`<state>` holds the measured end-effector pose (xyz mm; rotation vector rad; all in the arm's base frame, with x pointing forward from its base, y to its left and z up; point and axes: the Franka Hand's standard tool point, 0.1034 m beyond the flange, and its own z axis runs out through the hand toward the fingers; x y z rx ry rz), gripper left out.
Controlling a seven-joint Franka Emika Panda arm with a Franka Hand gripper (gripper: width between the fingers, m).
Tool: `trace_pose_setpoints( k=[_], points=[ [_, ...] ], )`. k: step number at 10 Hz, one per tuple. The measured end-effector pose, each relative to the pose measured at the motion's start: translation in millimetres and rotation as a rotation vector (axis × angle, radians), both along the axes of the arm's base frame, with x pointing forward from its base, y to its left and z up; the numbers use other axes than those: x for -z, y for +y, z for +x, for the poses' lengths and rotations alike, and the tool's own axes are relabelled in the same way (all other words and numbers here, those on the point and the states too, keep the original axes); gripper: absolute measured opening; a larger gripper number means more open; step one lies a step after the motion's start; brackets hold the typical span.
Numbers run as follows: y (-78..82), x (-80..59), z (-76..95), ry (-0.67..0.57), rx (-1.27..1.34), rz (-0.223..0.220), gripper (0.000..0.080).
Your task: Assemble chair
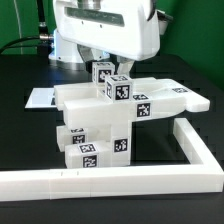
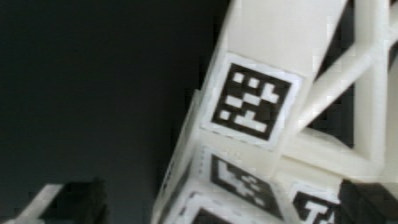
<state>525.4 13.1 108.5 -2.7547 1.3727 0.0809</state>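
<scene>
The chair (image 1: 110, 115) is a chunky white stack of tagged slabs and blocks in the middle of the table. A small tagged block (image 1: 105, 72) stands on top of it. My gripper (image 1: 103, 64) hangs straight over that block, with its fingers down beside it. In the wrist view a tall white chair part (image 2: 267, 110) with square tags runs up between the fingertips. My gripper (image 2: 210, 206) is open: the dark fingertips (image 2: 63, 202) sit wide apart, with a dark gap between one of them and the part.
The long white L-shaped border rail (image 1: 120, 182) runs along the front and up the exterior view's right. The marker board (image 1: 40, 97) lies flat at the exterior view's left. The arm's white body (image 1: 105, 25) fills the back.
</scene>
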Motion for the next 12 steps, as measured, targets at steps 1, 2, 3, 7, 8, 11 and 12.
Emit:
trace_pose_setpoints(
  k=[1,2,3,7,8,11,12],
  points=[
    [-1.2,1.1,-1.9,-0.004,-0.142,-0.009,0.0649],
    [-2.0,1.5,-2.7,0.002,-0.212,-0.027,0.0649],
    [-3.9,1.7,-2.7,0.002,-0.365,-0.052,0.0649],
    [-6.5,0.8,-1.3,-0.008,-0.749,-0.066,0.0649],
    [-6.8,0.8,-1.4,-0.009,-0.799,-0.064,0.0649],
    [-7.9,1.3,-1.8,-0.013,-0.932,-0.058,0.0649],
    [-8.0,1.4,-1.8,-0.013,-0.931,-0.058,0.0533]
  ],
)
